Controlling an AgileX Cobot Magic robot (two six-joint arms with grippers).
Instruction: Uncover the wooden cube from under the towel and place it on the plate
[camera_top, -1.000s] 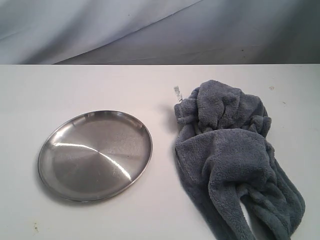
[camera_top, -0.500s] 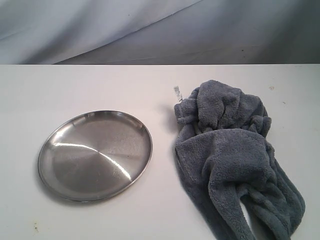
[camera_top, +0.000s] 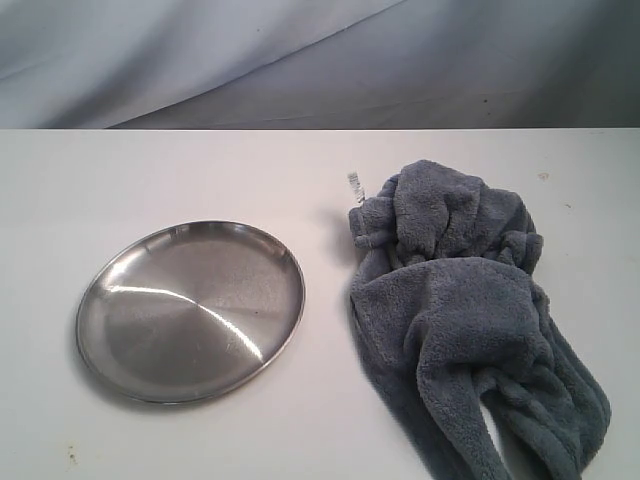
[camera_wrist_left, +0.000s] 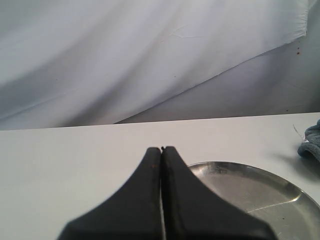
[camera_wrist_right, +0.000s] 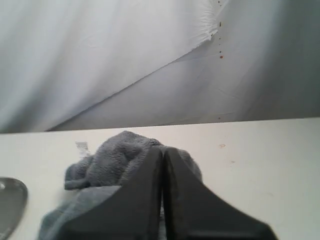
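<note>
A bunched blue-gray towel (camera_top: 460, 310) lies on the right half of the white table, its small white tag (camera_top: 353, 185) sticking out at the far left corner. The wooden cube is hidden; no part of it shows. The shiny silver plate (camera_top: 190, 310) sits empty to the left of the towel. Neither gripper appears in the exterior view. My left gripper (camera_wrist_left: 161, 149) is shut and empty, near the plate (camera_wrist_left: 260, 192). My right gripper (camera_wrist_right: 163, 149) is also shut and empty, pointing at the towel (camera_wrist_right: 115, 160).
A pale draped cloth backdrop (camera_top: 300, 60) rises behind the table's far edge. Bare white tabletop (camera_top: 200, 170) surrounds the plate and towel. The towel's lower end runs off the front edge of the exterior view.
</note>
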